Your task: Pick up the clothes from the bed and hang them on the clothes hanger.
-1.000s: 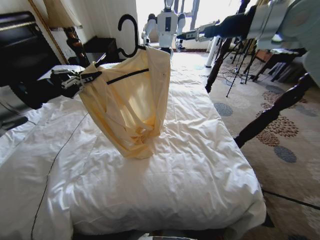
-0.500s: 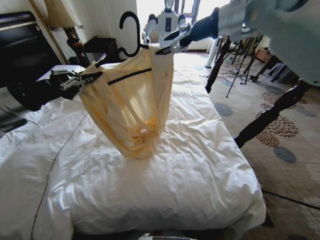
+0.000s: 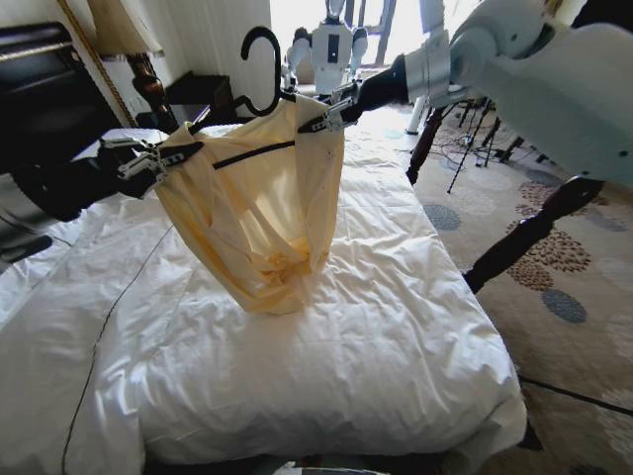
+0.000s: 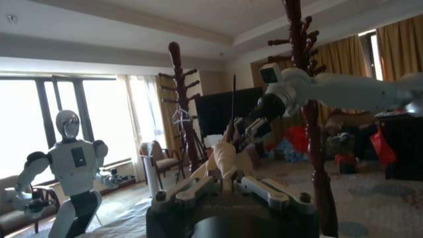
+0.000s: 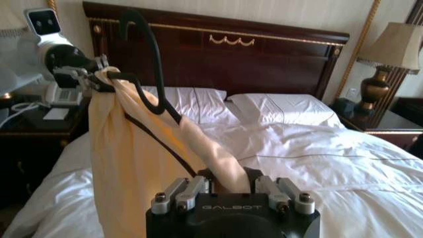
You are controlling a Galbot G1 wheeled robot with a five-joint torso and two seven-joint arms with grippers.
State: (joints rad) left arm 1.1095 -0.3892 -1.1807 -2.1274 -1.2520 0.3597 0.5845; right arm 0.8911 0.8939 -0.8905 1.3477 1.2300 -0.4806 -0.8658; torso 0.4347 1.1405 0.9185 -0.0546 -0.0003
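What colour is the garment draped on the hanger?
Pale yellow, cream-toned clothes on the black clothes hanger; clearest in the head view.

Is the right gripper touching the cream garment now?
Touching: in the right wrist view the right gripper has its jaws closed on the cream garment.

Thin matt cloth clothes (image 3: pixel 259 213)

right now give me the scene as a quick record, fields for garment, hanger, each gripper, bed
garment: pale yellow clothes held up over the bed, lower end bunched on the duvet
hanger: black clothes hanger inside the garment, hook sticking out the top
left gripper: shut on one shoulder end of the clothes
right gripper: at the other shoulder end, fingers around the cloth
bed: white duvet, pillows at a dark headboard
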